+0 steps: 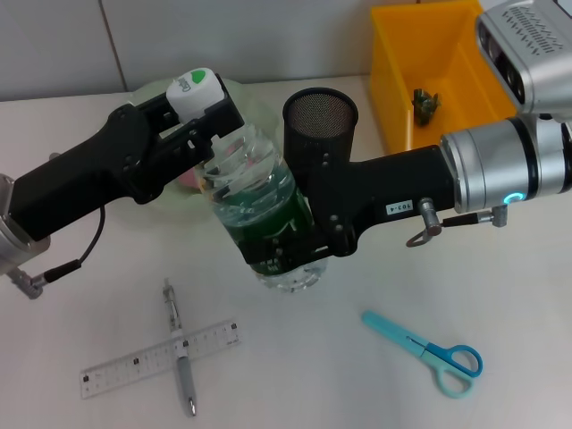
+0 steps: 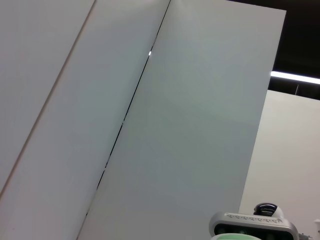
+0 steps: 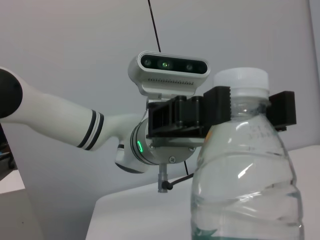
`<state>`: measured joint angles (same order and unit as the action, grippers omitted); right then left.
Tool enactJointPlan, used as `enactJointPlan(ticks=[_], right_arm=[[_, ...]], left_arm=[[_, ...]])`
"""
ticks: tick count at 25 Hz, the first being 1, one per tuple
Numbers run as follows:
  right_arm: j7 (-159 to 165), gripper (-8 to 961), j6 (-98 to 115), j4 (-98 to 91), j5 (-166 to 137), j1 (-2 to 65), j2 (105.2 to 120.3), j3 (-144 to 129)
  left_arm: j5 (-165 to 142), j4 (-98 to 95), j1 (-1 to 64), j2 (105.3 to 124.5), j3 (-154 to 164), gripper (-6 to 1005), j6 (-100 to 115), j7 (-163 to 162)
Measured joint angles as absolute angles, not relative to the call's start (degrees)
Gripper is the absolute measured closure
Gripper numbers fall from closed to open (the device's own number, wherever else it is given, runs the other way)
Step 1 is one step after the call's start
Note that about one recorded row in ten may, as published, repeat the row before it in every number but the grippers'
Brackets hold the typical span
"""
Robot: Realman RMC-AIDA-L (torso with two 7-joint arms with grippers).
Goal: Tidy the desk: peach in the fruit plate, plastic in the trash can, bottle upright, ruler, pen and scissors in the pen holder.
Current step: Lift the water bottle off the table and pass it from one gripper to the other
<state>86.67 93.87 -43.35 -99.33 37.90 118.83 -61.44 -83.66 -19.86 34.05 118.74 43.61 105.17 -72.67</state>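
- While the clear plastic bottle with the green label and white cap [image 1: 268,219] was held up above the white desk [image 1: 500,357], both arms met at it: the left gripper [image 1: 210,134] was clamped around its neck just under the cap, and the right gripper [image 1: 313,223] pressed against its body from the other side.
- The right wrist view showed the left gripper's black fingers [image 3: 217,107] set on either side of the bottle's neck (the cap rising above them).
- Whether the right gripper's fingers were closed on the bottle could not be told.
- The black mesh cylindrical pen holder [image 1: 320,116] stood on the desk behind the raised bottle.
- The pale green round fruit plate [image 1: 237,89] lay behind the left gripper, largely hidden.
- The orange rectangular plastic trash can [image 1: 402,80] stood at the far right, with a small dark crumpled piece [image 1: 424,105] inside.
- The clear plastic ruler [image 1: 161,357] lay at the near left, crossed by the silver pen [image 1: 180,344].
- The blue-handled scissors [image 1: 429,350] lay at the near right, well apart from the ruler.
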Motion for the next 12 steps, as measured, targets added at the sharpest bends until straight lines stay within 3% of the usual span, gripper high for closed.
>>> enactJointPlan(ticks=[12], right_arm=[[86.5, 181, 93.8, -43.8, -99.0, 37.7, 118.99, -61.3]], left_arm=[[-83.4, -19.9, 34.4, 118.63, 43.6, 562, 105.5, -73.1]])
